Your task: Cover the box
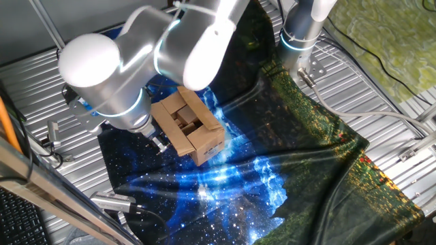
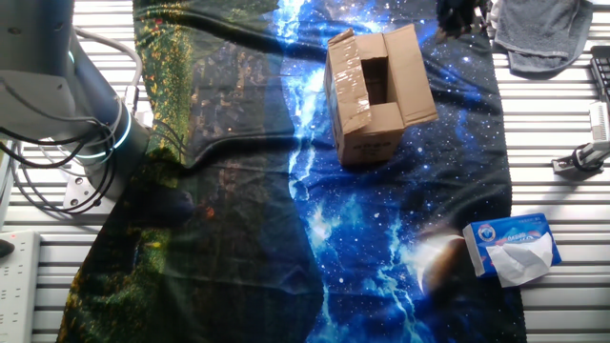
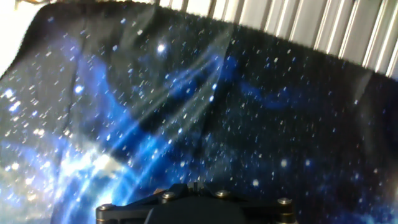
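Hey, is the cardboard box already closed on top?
No, in the other fixed view the box sits on the starry cloth with its flaps standing open and the dark inside showing.

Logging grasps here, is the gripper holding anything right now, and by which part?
No: the gripper's fingers are empty. The box sits free on the cloth.
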You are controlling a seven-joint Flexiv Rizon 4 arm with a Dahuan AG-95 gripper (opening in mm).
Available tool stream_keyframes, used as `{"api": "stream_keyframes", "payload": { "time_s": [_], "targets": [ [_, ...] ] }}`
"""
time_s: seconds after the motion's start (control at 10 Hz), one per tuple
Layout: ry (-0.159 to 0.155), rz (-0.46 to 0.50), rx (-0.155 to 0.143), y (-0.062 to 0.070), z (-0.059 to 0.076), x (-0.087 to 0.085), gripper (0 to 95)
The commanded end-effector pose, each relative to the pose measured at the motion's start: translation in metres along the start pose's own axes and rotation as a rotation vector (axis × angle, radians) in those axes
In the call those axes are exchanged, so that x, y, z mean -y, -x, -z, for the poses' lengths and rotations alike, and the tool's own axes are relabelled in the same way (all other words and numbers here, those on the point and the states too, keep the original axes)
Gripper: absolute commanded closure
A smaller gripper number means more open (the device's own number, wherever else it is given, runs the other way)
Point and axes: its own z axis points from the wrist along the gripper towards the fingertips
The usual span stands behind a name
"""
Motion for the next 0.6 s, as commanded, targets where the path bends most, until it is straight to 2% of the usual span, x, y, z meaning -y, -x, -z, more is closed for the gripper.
{"api": "stream_keyframes", "payload": {
  "time_s": [0.1,0.3,0.6],
  "targets": [
    [0.006,0.015,-0.002,-0.006,-0.005,0.002,95.0],
    [0.008,0.025,0.008,-0.015,-0.013,0.004,95.0],
    [0.010,0.029,0.011,-0.017,-0.019,0.005,95.0]
  ]
}}
